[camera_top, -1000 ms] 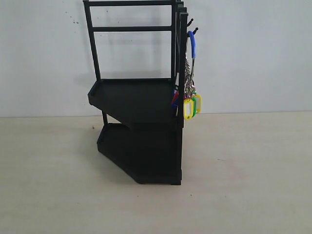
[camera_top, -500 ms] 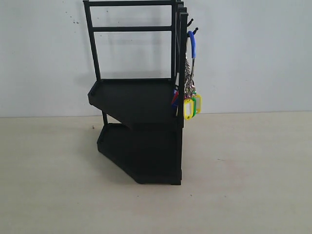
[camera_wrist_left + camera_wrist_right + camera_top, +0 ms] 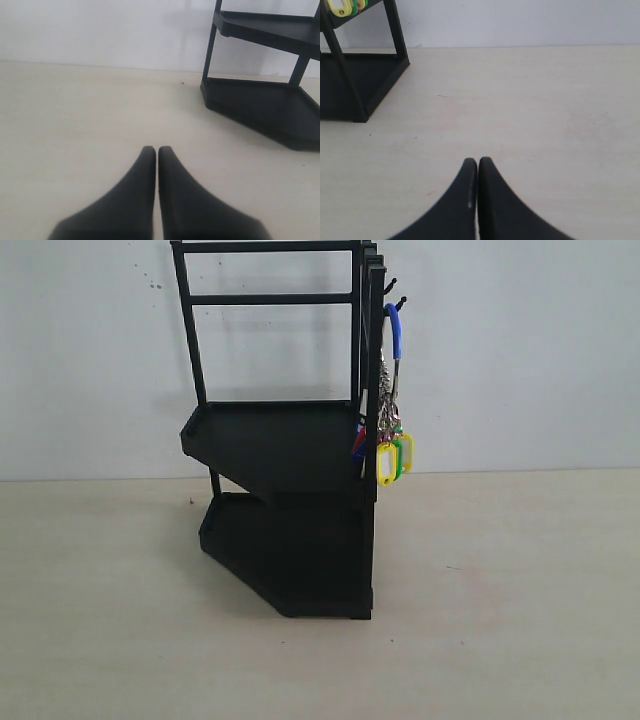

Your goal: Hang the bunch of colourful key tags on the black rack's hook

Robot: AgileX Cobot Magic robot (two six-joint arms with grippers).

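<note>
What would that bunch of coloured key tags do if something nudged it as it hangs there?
The key tag bunch would probably swing: it dangles loosely from one wire loop over the hook. Its small plastic tags look light. A push upward might slip the loop off.

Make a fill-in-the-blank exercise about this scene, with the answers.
The colourful plastic key tag bunch hangs from the tall black rack's small upturned ____.
The bunch's wire loop wears a ____ sleeve.
The left gripper and the right gripper are both ____, holding nothing.
Answers: hook; blue; shut.
</note>
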